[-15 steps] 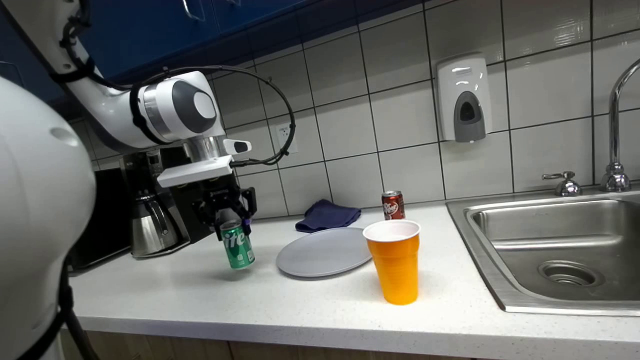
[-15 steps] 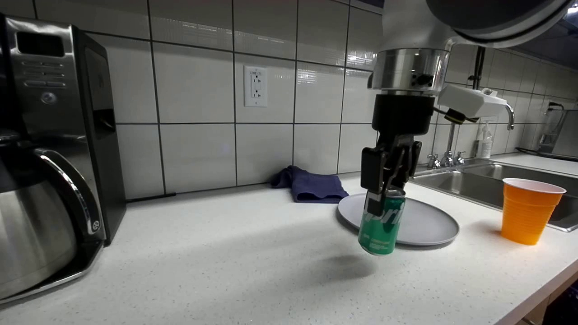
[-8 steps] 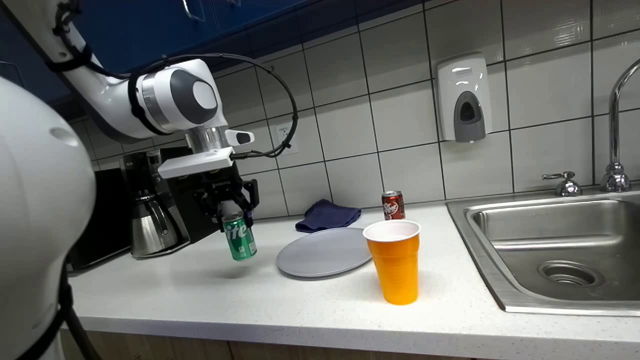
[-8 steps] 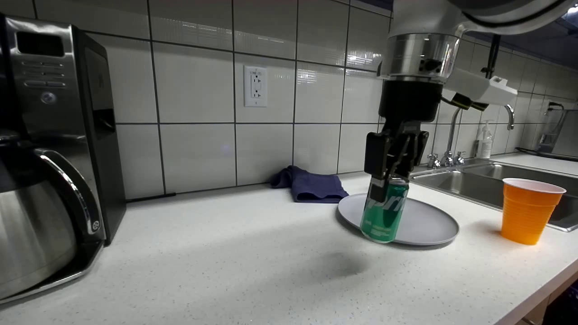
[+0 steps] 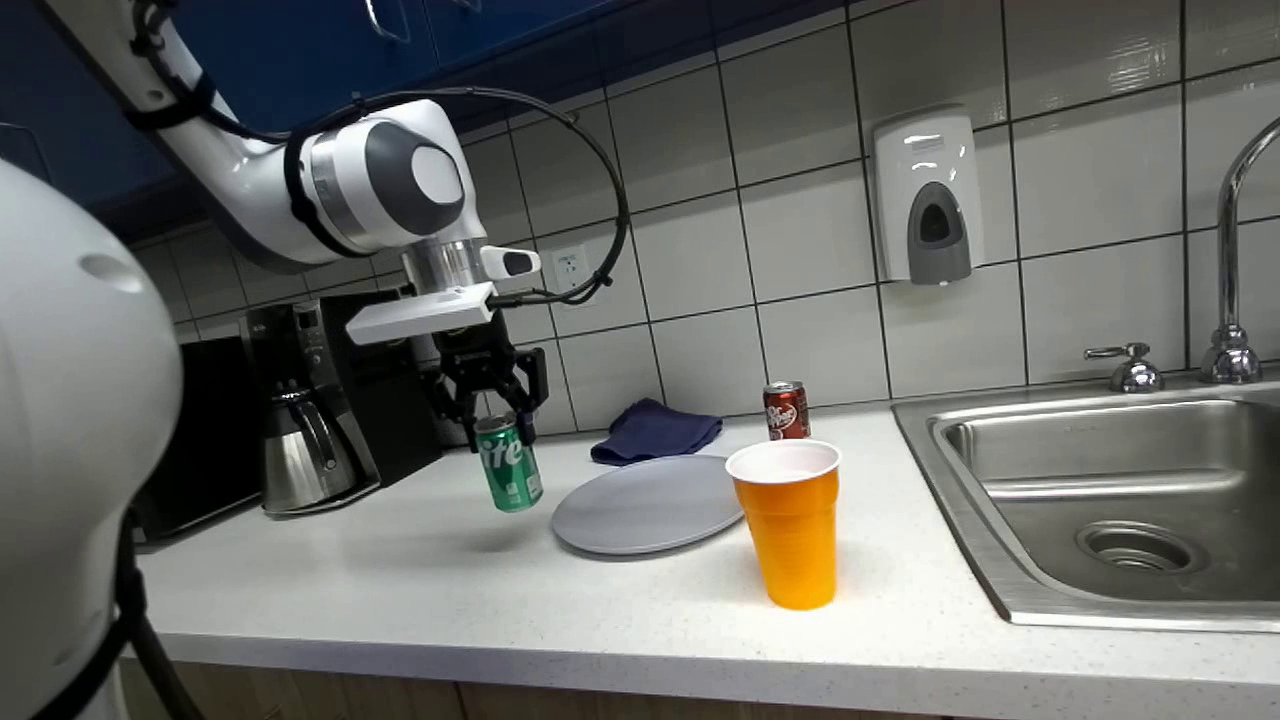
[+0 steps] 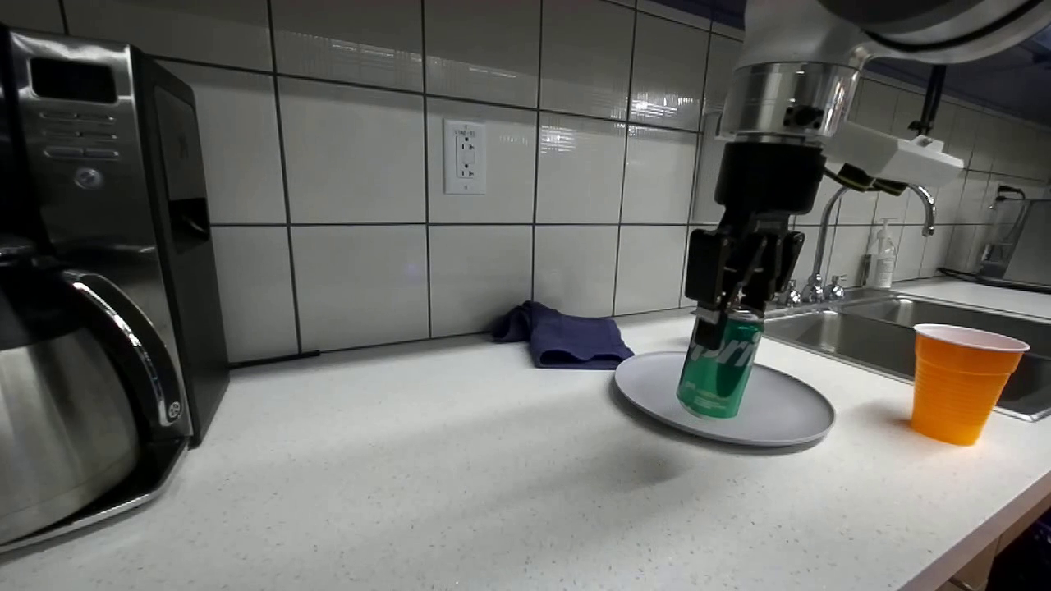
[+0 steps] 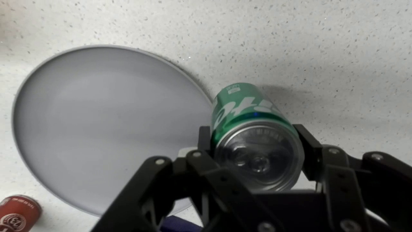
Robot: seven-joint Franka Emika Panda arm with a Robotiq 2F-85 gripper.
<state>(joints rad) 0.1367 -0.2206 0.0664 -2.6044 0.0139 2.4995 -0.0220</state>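
My gripper point(image 5: 500, 432) is shut on a green Sprite can point(image 5: 512, 475) and holds it above the counter, slightly tilted. The can also shows in an exterior view point(image 6: 721, 382), where it overlaps the plate. In the wrist view the gripper point(image 7: 253, 140) has one finger on each side of the can point(image 7: 243, 104), by its silver top. The grey plate point(image 5: 650, 505) lies close beside the can; it fills the left of the wrist view point(image 7: 106, 112). A red Dr Pepper can point(image 5: 787, 410) stands behind the plate, also in the wrist view point(image 7: 17, 212).
An orange cup point(image 5: 795, 540) stands near the plate, by the sink point(image 5: 960, 510). A dark blue cloth point(image 5: 655, 432) lies by the tiled wall. A coffee maker point(image 6: 168, 246) with a steel carafe point(image 5: 305, 455) stands at the counter's far end. A soap dispenser point(image 5: 925, 200) hangs on the wall.
The gripper has lifted the green can higher and moved it sideways toward the plate. The plate, cup, cloth and red can have not moved.
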